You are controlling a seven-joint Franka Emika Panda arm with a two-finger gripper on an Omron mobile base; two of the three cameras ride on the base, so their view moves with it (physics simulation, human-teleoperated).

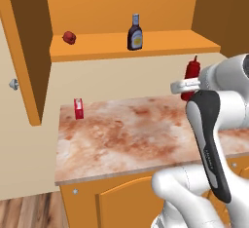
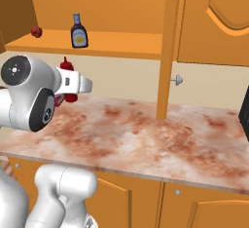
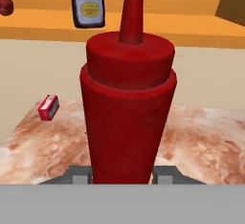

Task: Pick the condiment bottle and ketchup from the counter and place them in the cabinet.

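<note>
One hand [image 3: 122, 175] grips the ketchup [image 3: 127, 108] above the counter [image 1: 126, 134].

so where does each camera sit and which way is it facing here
Left base view: behind the arm to its left, looking forward and down over the counter at the cabinet; arm at lower right.
Right base view: behind to its right, same scene; arm at lower left.
Hand view: on the hand, looking along the gripper, shut on the ketchup.
Shared: all show the ketchup and the condiment bottle on the shelf.
</note>
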